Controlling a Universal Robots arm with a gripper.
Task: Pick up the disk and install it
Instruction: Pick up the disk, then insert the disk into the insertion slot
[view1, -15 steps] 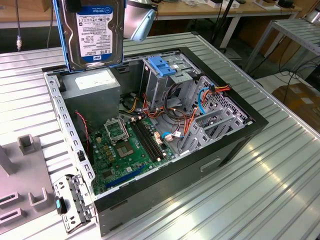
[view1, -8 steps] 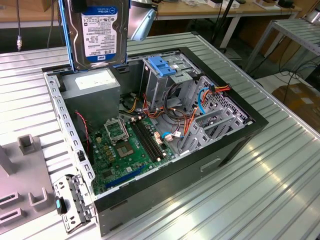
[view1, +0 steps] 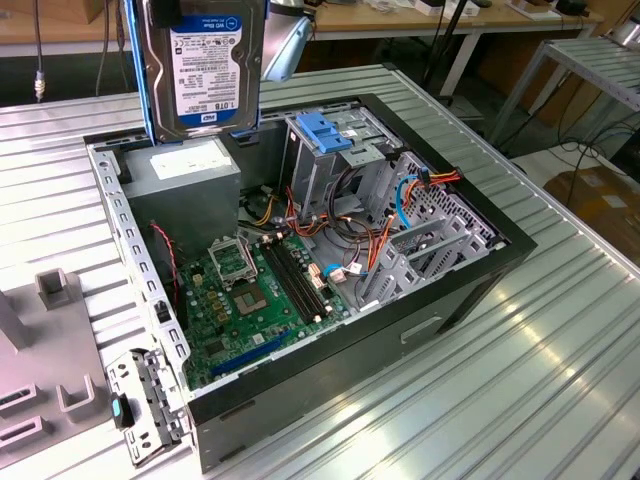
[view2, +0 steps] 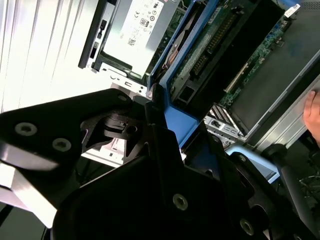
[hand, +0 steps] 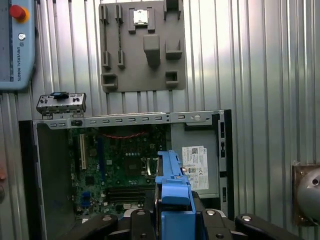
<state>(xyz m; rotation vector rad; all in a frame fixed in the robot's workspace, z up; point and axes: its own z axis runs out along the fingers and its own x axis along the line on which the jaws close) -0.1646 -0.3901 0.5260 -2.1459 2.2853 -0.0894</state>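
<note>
The pincer (hand: 172, 214) is seen clamped on the disk (view1: 207, 68), which is held on edge with its long axis vertical above the open computer case (view1: 508, 245). The drive cage (view1: 305, 178) lies lower, toward the exterior view's right.

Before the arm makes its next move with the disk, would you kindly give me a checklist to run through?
1. Grip: ok. The gripper is shut on the disk, at its blue rails.
2. Disk clear of the case: ok. It hangs above, touching nothing.
3. Drive cage free: cannot tell. The blue latch piece sits atop it; inside is hidden.
4. Cables off the cage: not ok. They bunch right beside it.
5. People clear: not ok. A hand shows in the second wrist view.
</note>
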